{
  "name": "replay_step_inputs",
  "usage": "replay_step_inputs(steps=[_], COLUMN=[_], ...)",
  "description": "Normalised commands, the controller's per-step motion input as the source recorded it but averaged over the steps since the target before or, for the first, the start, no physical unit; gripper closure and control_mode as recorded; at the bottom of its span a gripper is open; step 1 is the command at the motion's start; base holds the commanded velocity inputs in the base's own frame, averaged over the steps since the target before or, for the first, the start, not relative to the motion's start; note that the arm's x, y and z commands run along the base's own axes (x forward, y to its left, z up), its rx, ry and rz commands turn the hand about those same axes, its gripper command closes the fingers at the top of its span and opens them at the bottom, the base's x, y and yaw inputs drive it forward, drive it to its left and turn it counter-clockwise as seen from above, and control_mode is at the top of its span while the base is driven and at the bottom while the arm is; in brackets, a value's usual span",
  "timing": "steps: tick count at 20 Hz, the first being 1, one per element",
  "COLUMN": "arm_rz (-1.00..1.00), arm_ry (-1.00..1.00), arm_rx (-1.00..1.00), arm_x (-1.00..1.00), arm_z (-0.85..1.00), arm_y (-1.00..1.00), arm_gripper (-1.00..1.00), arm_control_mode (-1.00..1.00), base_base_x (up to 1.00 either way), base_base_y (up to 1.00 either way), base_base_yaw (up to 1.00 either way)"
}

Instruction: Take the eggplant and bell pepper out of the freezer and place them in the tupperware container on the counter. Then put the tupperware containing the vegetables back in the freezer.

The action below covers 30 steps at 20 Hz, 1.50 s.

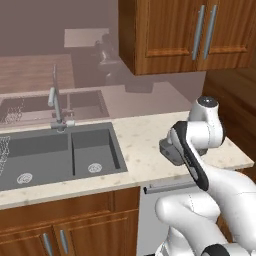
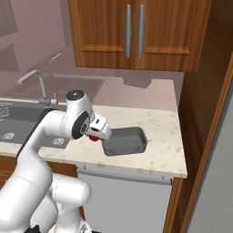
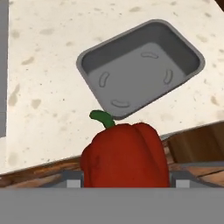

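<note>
A red bell pepper [image 3: 124,153] with a green stem sits low in the hand view, my gripper [image 3: 127,183] shut on it. Beyond the pepper, the dark grey tupperware container [image 3: 89,65] lies empty on the beige counter [image 3: 43,87]. From the right base camera the gripper [image 2: 95,135] hangs just left of the tupperware container [image 2: 136,133], a little above the counter [image 2: 159,123], with the bell pepper [image 2: 93,138] a red spot under the hand. The eggplant is out of view. A grey surface at the far right may be the freezer [image 2: 218,182].
A dark double sink [image 1: 60,155] with a faucet [image 1: 56,100] is set into the counter to the left. Wooden wall cabinets [image 2: 136,32] hang above the tupperware. The counter's front edge [image 2: 132,170] runs close below the container, over a grey-fronted dishwasher [image 2: 123,195].
</note>
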Motion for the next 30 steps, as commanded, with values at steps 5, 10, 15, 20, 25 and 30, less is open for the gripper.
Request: replay_step_inputs(steps=[5, 10, 15, 20, 25, 30], arm_rz=[0.00, 0.00, 0.00, 0.03, 0.03, 0.03], arm_ry=[0.15, 0.06, 0.01, 0.00, 0.00, 0.00], arm_rx=[0.00, 0.00, 0.00, 0.00, 0.00, 0.00], arm_x=[0.53, 0.46, 0.30, 0.24, 0.30, 0.35], arm_z=[-0.32, -0.29, -0.49, -0.57, -0.37, -0.28], arm_y=[-0.20, -0.17, -0.06, 0.00, 0.00, -0.01], arm_gripper=[1.00, 1.00, 1.00, 1.00, 1.00, 1.00], arm_control_mode=[-1.00, -1.00, -1.00, -1.00, -1.00, -1.00], base_base_x=[0.00, 0.00, 0.00, 0.00, 0.00, 0.00], base_base_y=[0.00, 0.00, 0.00, 0.00, 0.00, 0.00], base_base_yaw=[0.00, 0.00, 0.00, 0.00, 0.00, 0.00])
